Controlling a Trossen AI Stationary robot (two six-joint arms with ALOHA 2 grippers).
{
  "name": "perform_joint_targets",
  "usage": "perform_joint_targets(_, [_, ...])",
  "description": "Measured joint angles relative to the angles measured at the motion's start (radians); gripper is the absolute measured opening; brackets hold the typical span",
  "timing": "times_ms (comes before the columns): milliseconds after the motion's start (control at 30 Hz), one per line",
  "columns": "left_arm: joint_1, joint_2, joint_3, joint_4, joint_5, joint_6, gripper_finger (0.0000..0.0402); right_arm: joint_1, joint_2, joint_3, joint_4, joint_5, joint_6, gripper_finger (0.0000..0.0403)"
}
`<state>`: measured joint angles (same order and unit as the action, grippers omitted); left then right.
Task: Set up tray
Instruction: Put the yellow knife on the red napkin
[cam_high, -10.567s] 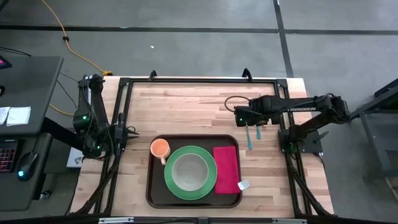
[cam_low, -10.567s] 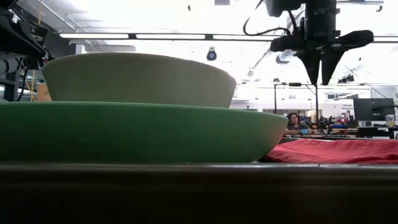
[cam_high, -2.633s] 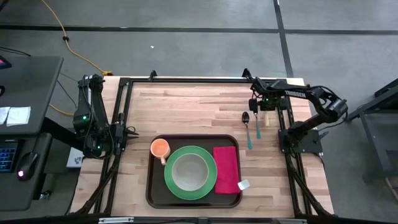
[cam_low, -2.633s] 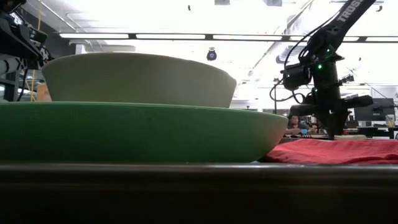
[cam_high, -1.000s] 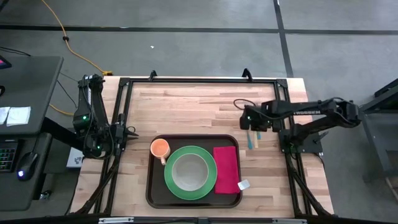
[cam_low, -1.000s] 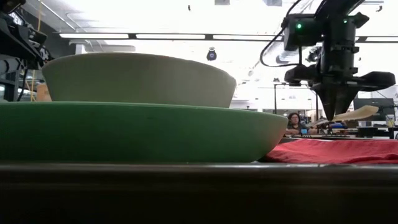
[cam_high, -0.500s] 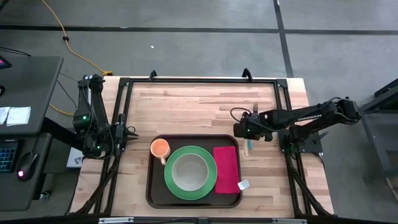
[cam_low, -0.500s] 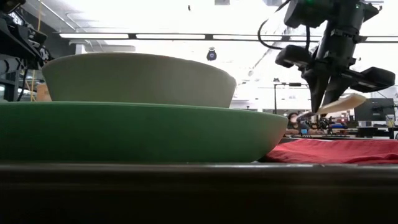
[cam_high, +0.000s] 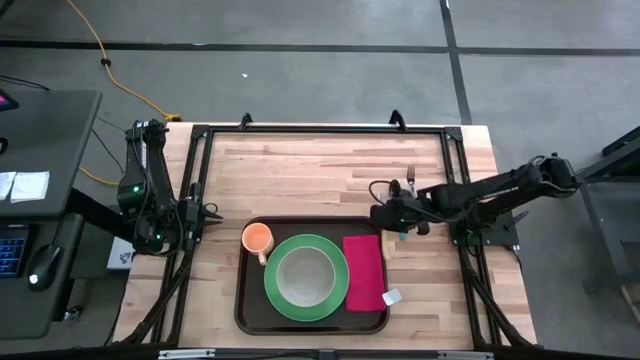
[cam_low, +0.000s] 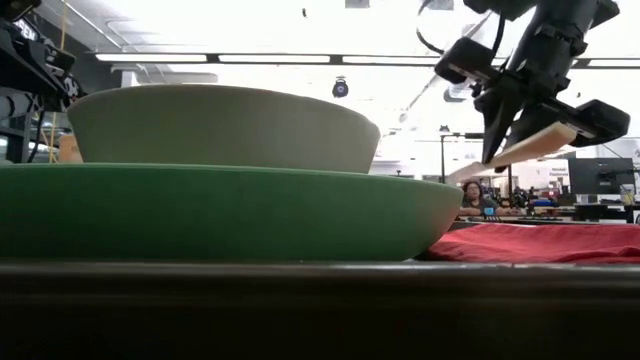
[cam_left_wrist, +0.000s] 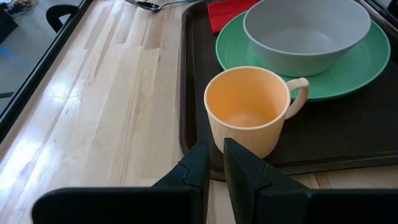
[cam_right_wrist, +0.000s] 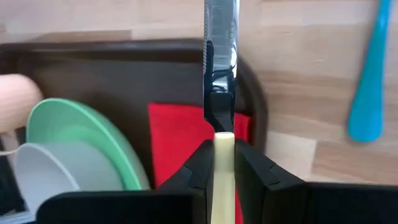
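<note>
From above, the right gripper (cam_high: 385, 216) hangs at the tray's (cam_high: 243, 300) two o'clock corner, its load hidden. At table height, the green plate (cam_low: 220, 210) blocks most of the tray. Wrist view: fingers clamp a cream-handled knife (cam_right_wrist: 221, 74); the left gripper (cam_left_wrist: 214, 163) waits, partly open.

Before you, a pale wooden table (cam_high: 300, 170) in a black frame, the dark brown tray (cam_high: 246, 300) resting directly on its near middle, a blue utensil (cam_right_wrist: 367, 93) lying on bare wood just beside the tray's right rim.
</note>
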<state>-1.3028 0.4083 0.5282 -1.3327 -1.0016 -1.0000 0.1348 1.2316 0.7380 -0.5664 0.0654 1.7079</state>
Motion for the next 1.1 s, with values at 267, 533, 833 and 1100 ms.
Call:
perform_joint_targets(267, [0.000,0.000,0.000,0.000,0.000,0.000,0.0079,0.081,0.098,0.000,0.144,-0.022,0.050,0.0034])
perform_joint_targets(533, [0.000,0.000,0.000,0.002,0.008,0.000,0.0079,0.162,0.159,0.000,0.285,-0.074,0.119,0.0034])
perform_joint_targets(833, [0.000,0.000,0.000,0.007,0.055,0.000,0.0079,0.227,0.159,0.041,0.257,-0.060,0.151,0.0032])
perform_joint_targets(1100, [0.000,0.000,0.000,0.006,0.057,0.008,0.0079,0.227,0.158,0.049,0.232,-0.040,0.139,0.0032])
